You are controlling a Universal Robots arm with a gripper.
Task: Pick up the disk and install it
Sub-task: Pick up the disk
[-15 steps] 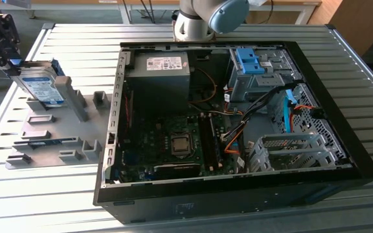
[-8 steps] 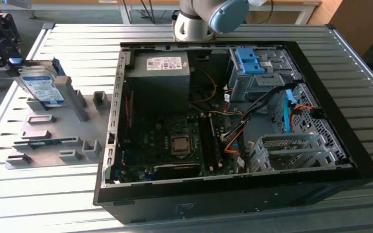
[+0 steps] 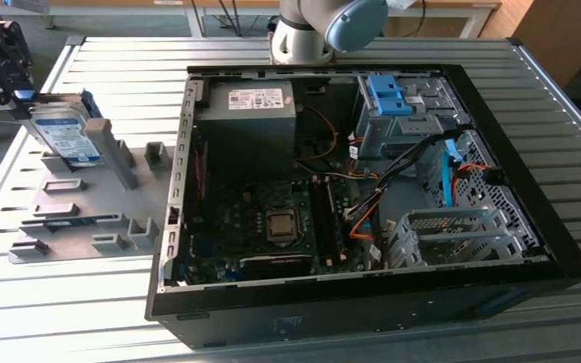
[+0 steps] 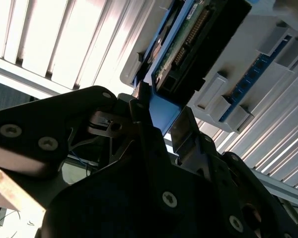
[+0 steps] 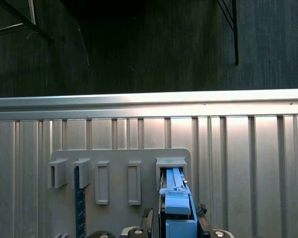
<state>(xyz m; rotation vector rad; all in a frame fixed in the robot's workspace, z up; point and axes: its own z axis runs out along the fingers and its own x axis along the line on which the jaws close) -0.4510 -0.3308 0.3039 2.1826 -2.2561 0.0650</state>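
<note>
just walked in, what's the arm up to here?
The arm's gripper is part open around the upper end of the disk. The disk stands upright in a slot of the grey holder plate on the exterior view's left. In the second wrist view, a finger sits on each side of the disk's blue rail. The disk appears not yet lifted out of the holder. The open computer case lies beside the plate, on the exterior view's right, and the disk is not in it.

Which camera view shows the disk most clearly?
The exterior view: there the disk stands on edge in the grey rack, its labelled face visible, the tool at its upper end. The second wrist view shows its connector end close up; the first wrist view shows its blue rail edge-on.
</note>
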